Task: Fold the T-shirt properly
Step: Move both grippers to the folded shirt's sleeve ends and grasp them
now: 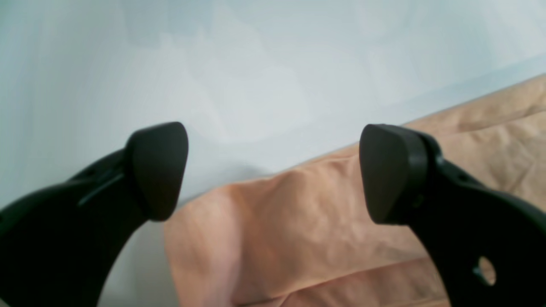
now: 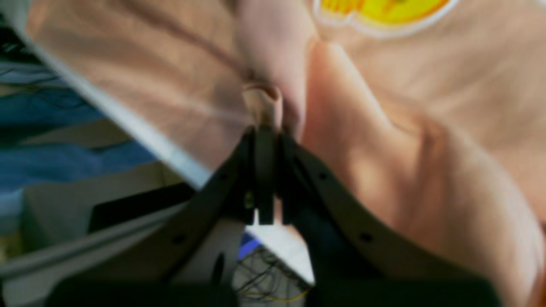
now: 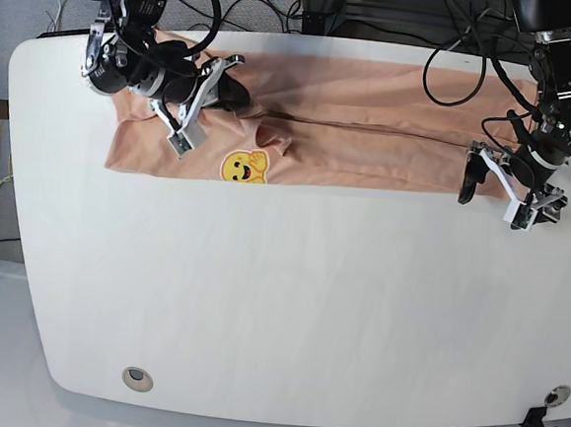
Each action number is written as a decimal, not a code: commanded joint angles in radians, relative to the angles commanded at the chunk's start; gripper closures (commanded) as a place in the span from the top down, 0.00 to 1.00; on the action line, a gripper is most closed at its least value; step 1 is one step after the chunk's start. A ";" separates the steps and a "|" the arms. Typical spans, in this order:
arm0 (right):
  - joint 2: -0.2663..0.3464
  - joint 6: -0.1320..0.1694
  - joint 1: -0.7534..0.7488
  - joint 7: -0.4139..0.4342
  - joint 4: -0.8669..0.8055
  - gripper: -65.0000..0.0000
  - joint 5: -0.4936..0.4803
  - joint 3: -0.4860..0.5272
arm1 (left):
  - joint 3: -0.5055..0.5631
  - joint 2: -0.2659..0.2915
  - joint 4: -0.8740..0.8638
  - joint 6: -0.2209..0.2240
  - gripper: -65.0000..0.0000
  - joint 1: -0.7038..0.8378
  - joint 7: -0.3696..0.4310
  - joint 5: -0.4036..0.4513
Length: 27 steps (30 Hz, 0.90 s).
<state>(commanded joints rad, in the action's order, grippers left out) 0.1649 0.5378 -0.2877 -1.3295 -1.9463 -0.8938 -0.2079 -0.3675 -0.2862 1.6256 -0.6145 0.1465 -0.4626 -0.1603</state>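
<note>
We are looking at the T-shirt (image 3: 371, 131) first. It is lying as a long, flat strip along the far side of the white tabletop (image 3: 278, 302), and its long way is running from side to side in the base view. The yellow smiley face (image 3: 242, 167) is showing near one end of the strip, close to the front edge of the cloth.

Our right claw (image 3: 197, 108) is sitting at that smiley end, right on the shirt. In the right wrist view we are seeing it (image 2: 266, 128) clenched on a pinch of peach cloth, with the smiley just beyond the pinched fold. So this arm is the nearer one to the print.

Our left claw (image 3: 500, 186) is waiting at the other end of the strip. It is released, with its two black pads (image 1: 158, 170) spread wide. In the left wrist view the shirt's end (image 1: 298, 221) is lying just below and between the pads, but we are not touching it yet. We think this claw needs to drop onto that end to grab it.

Beyond the tabletop, black cables (image 3: 455, 69) are hanging near the far edge. Nothing is lying between the open claw and the cloth.
</note>
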 joint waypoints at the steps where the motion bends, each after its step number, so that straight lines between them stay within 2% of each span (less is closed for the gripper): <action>1: 0.012 0.000 -0.014 0.000 0.000 0.00 -0.017 0.000 | 0.002 0.000 0.000 0.000 0.93 0.000 0.000 0.000; 4: 0.035 0.000 -0.034 -0.011 0.000 0.00 -0.034 0.002 | 0.002 0.000 0.000 0.000 0.93 0.000 0.000 0.000; 5: 0.037 0.000 -0.035 -0.017 0.000 0.05 -0.034 0.002 | 0.002 0.000 0.000 0.000 0.93 0.000 0.000 0.000; 9: 0.071 0.000 -0.074 -0.020 -0.017 0.44 -0.037 0.009 | 0.002 0.000 0.000 0.000 0.93 0.000 -0.002 0.000; 11: 0.089 0.002 -0.089 -0.020 -0.032 0.63 -0.037 0.051 | 0.002 0.000 0.000 0.000 0.93 0.000 -0.002 0.000; 13: 0.103 0.002 -0.100 -0.020 -0.043 0.73 -0.037 0.084 | 0.002 0.000 0.002 0.000 0.93 0.000 -0.002 0.000; 16: 0.100 0.005 -0.109 -0.012 -0.043 0.73 -0.037 0.086 | 0.000 0.000 0.023 0.000 0.93 0.008 -0.002 0.000; 19: 0.098 0.002 -0.055 0.021 -0.043 0.73 -0.035 0.084 | 0.000 -0.002 0.078 0.000 0.93 0.043 -0.003 0.000; 24: 0.106 0.000 0.025 0.087 -0.038 0.65 -0.012 0.083 | 0.000 0.000 0.198 0.000 0.93 0.160 -0.005 -0.002; 25: 0.103 0.000 0.035 0.091 -0.038 0.62 0.008 0.083 | 0.002 0.000 0.210 -0.009 0.93 0.184 -0.017 -0.003; 27: 0.097 0.000 0.046 0.092 -0.037 0.53 0.071 0.084 | 0.021 0.003 0.222 -0.084 0.93 0.213 -0.049 -0.003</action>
<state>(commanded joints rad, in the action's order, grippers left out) 0.2616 0.5378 -0.2417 -1.2375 -1.9832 -0.8232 -0.1235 -0.3460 -0.2831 1.8481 -0.6981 0.3598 -0.5117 -0.1634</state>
